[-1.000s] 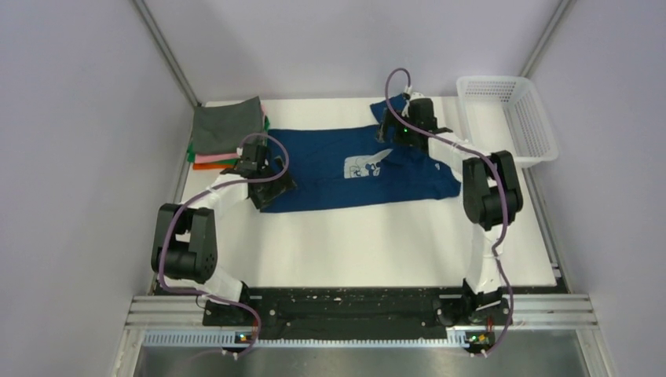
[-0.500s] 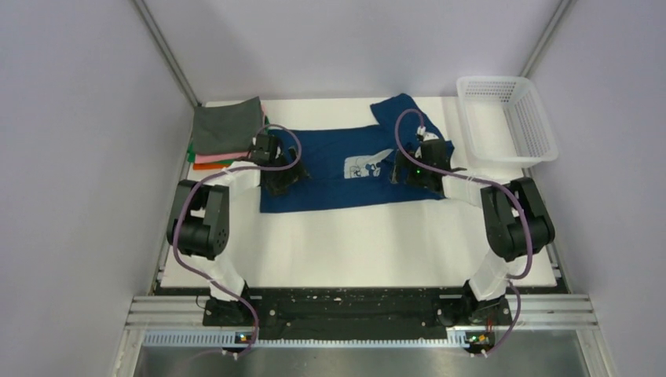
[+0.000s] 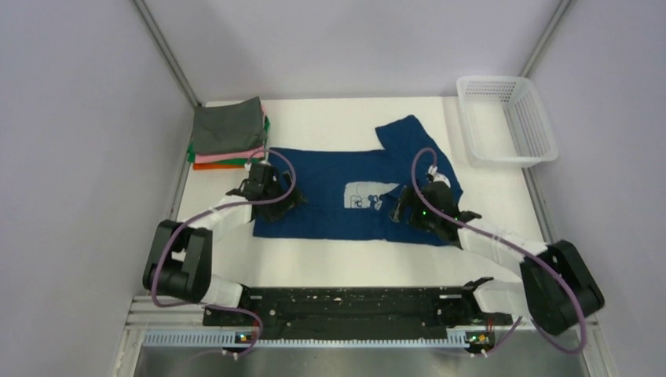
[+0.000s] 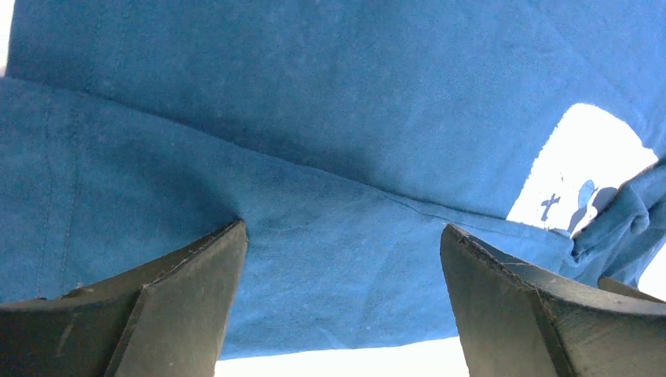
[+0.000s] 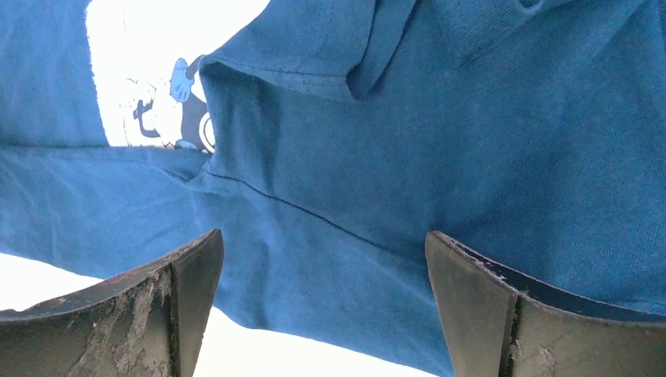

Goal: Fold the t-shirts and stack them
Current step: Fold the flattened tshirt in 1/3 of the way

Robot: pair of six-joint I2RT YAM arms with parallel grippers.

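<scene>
The navy blue t-shirt (image 3: 330, 196) lies partly folded in the middle of the table, its white print (image 3: 363, 195) facing up and one sleeve (image 3: 408, 137) sticking out toward the back. My left gripper (image 3: 273, 195) is open over the shirt's left end; in the left wrist view (image 4: 342, 228) its jaws stand wide apart above the cloth's near edge. My right gripper (image 3: 402, 207) is open over the shirt's right part, jaws also wide above the near edge (image 5: 323, 233). The folded grey, pink, green and orange tees (image 3: 228, 133) are stacked at the back left.
A white mesh basket (image 3: 506, 118) stands at the back right. The white table surface (image 3: 353, 259) shows between the shirt and the arm bases. Grey walls close in both sides.
Both arms came toward the near edge, the right one from the shirt's far right corner. The shirt's near edge now lies closer to the arm bases, with a fold across it.
</scene>
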